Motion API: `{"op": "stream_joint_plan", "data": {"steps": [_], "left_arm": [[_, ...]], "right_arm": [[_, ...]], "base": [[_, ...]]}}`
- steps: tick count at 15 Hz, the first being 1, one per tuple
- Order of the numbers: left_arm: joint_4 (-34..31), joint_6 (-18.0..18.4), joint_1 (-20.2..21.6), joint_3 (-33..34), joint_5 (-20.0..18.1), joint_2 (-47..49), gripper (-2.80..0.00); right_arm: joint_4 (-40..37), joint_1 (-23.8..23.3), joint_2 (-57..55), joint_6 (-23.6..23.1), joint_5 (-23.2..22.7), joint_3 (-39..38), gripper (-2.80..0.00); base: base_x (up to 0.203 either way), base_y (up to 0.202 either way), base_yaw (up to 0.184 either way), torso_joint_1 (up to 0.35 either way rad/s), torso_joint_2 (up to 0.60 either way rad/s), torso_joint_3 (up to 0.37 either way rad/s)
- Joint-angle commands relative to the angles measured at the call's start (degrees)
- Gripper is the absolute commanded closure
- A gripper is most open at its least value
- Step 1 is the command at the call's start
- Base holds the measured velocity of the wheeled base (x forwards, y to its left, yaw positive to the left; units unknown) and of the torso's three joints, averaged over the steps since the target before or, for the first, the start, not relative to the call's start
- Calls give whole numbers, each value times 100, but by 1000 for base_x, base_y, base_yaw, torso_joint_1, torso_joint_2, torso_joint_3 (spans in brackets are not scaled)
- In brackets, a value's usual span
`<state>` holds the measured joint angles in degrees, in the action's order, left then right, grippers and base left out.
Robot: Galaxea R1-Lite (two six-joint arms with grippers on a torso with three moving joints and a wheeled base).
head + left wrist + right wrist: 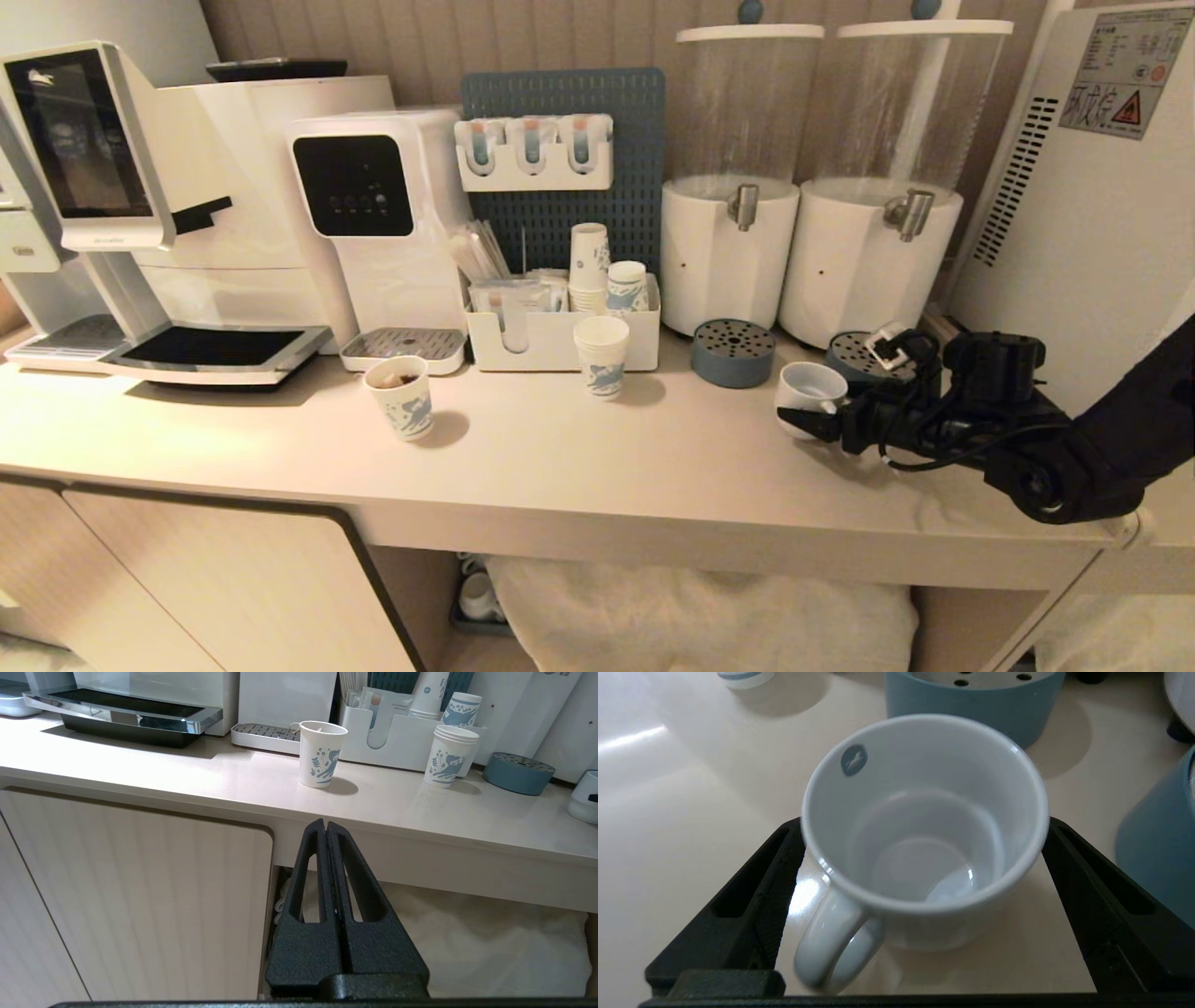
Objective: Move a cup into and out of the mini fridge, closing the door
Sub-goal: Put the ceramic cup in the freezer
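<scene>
The cup point(808, 385) is a small white mug standing upright and empty on the counter, just left of the mini fridge point(1074, 233), whose vented side with a warning sticker fills the far right. The door is out of view. My right gripper point(810, 411) reaches in from the right, low over the counter. In the right wrist view the cup point(924, 826) stands between the spread fingers point(752, 891) of the right gripper point(925, 822), handle towards the wrist; the gripper is open. My left gripper point(325, 823) hangs shut and empty below the counter's front edge.
Two tall drink dispensers point(728, 252) point(868, 261) stand behind the cup, each with a blue-grey drip tray point(733, 353) in front. Paper cups point(401, 397) point(601, 355), a white organiser point(560, 336), a water dispenser point(373, 205) and a coffee machine point(140, 215) fill the counter's left half.
</scene>
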<state>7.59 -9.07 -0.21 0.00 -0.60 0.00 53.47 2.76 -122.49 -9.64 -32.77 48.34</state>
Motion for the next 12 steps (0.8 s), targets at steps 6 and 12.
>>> {"op": "stream_joint_plan", "data": {"steps": [6,12], "left_arm": [[5,-7,3,229,-1,-26,0],[5,-7,3,229,8,-26,0]], "right_arm": [[65,101,-161,6,-19,61,-280],[85,94,-205,-3,-19,44,-280]], "base": [[0,0,0,0,0,0],[0,0,0,0,0,0]]}}
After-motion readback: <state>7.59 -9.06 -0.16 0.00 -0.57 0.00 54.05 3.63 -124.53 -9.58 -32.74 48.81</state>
